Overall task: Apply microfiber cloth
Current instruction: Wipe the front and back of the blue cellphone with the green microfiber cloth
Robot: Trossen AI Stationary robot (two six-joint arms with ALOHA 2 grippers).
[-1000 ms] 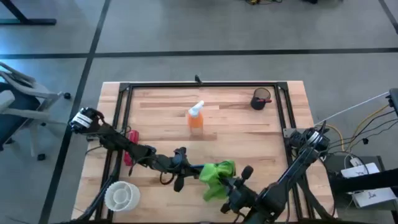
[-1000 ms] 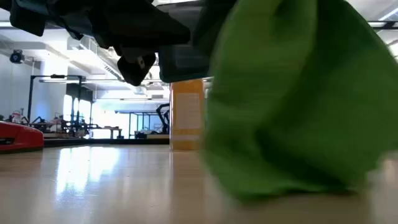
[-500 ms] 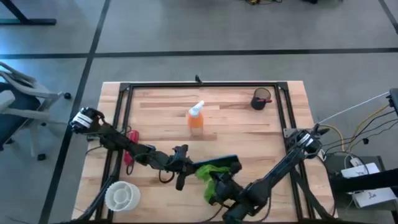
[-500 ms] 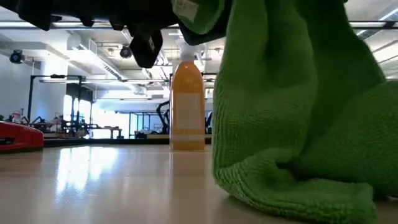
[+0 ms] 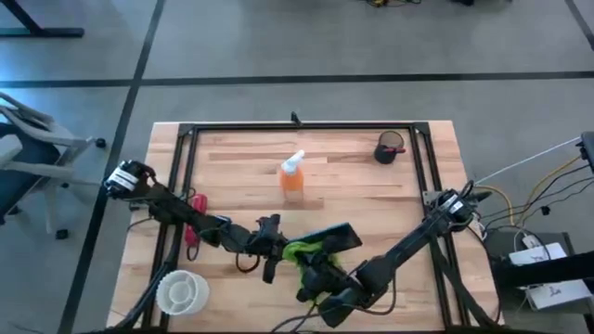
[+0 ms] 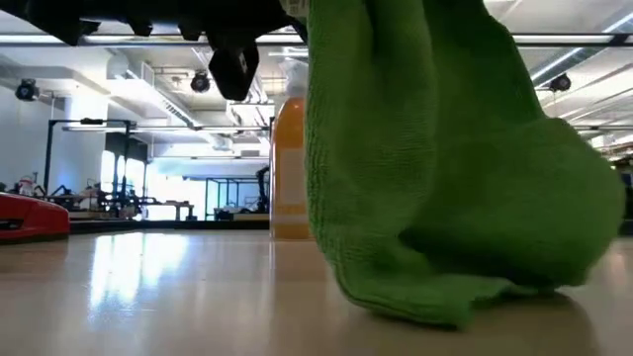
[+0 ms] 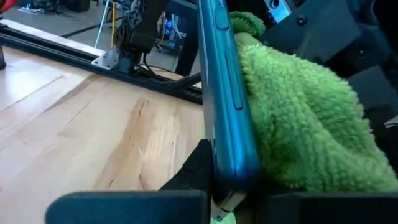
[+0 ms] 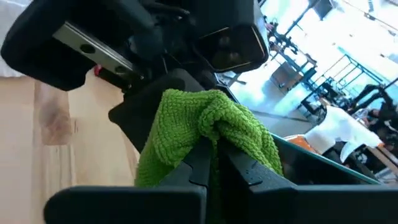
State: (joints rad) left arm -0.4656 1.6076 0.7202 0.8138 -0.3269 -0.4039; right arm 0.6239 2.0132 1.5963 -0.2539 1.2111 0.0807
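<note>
Microfiber cloth (image 8: 205, 134) pinched in right end effector (image 8: 214, 155), against tablet (image 7: 224, 106).

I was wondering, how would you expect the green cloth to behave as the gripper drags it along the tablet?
The cloth probably stays floppy: in the low view it hangs in loose folds with its bottom edge crumpled on the table. Its looped pile, seen beside the tablet, likely grips rather than slides. Pinched at one bunch by the right gripper, it may trail and fold over.

Lime-green microfiber cloth (image 5: 306, 250), orange spray bottle (image 5: 291, 177), teal-edged dark tablet (image 5: 327, 237), pale wood table (image 5: 362, 195).
</note>
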